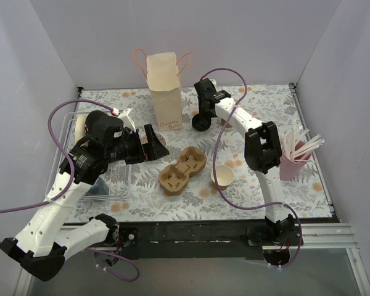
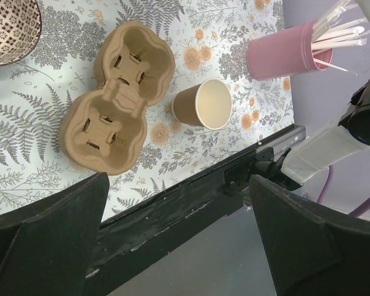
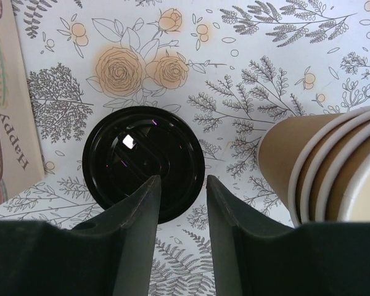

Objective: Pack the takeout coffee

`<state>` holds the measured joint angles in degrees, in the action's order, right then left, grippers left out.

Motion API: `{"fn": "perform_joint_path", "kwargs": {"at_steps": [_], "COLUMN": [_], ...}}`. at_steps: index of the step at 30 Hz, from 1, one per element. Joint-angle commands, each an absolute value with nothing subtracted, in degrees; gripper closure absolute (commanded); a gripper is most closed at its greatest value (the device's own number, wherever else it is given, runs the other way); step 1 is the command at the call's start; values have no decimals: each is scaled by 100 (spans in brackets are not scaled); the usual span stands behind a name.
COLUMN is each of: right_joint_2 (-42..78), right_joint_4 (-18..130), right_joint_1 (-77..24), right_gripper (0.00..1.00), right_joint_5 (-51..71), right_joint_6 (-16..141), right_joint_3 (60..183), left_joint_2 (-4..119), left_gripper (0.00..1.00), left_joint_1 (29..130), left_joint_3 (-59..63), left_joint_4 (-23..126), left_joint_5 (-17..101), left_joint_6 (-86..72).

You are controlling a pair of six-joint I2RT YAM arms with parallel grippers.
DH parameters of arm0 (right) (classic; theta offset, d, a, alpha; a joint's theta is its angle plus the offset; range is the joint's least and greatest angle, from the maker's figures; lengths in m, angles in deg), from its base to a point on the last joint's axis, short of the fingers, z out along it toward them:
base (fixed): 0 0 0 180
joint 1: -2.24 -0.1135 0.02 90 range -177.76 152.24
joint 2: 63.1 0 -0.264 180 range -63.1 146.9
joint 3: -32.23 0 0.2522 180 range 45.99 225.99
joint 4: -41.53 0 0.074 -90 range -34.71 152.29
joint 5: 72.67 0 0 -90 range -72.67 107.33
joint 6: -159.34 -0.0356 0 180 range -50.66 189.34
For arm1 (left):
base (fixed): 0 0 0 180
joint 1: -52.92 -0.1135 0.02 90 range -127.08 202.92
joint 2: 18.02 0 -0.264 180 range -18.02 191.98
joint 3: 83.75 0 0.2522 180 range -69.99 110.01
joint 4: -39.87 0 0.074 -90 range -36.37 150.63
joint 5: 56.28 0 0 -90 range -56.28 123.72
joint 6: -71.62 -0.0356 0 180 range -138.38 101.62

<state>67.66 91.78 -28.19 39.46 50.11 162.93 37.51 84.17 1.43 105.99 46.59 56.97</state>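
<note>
The right gripper (image 3: 184, 185), its fingers slightly parted and empty, hangs over the round black lid (image 3: 129, 154) beside the paper bag (image 1: 164, 92), while the lidless paper cup (image 1: 222, 177) stands near the pulp carrier (image 1: 183, 169).

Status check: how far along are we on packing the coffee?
Done: nothing looks packed. The moulded-pulp cup carrier sits empty, the paper cup beside it has no lid, and the paper bag stands apart. In hand: the right gripper hangs over the black lid on the table, not gripping; the left gripper is open and empty. Left, likely: lidding, loading the carrier, bagging.
</note>
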Motion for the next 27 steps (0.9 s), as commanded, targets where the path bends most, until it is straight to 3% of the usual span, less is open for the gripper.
{"fn": "perform_joint_path", "kwargs": {"at_steps": [1,22,27], "right_joint_2": [6952,7207,7208], "right_joint_4": [9273,9370,9343], "right_joint_1": [-2773,-2659,-2632], "right_gripper": [56,60,67], "right_joint_5": [4123,3877,3834], "right_joint_6": [4904,4693,4693], "right_joint_3": [16640,16693,16710], "left_joint_2": [3709,3718,3717], "left_gripper": [2,2,2], "left_joint_1": [8421,8430,8421], "left_joint_3": [182,191,191], "left_joint_4": [10680,10742,10750], "left_joint_5": [4620,4585,4576], "left_joint_6": [5632,5571,5553]}}
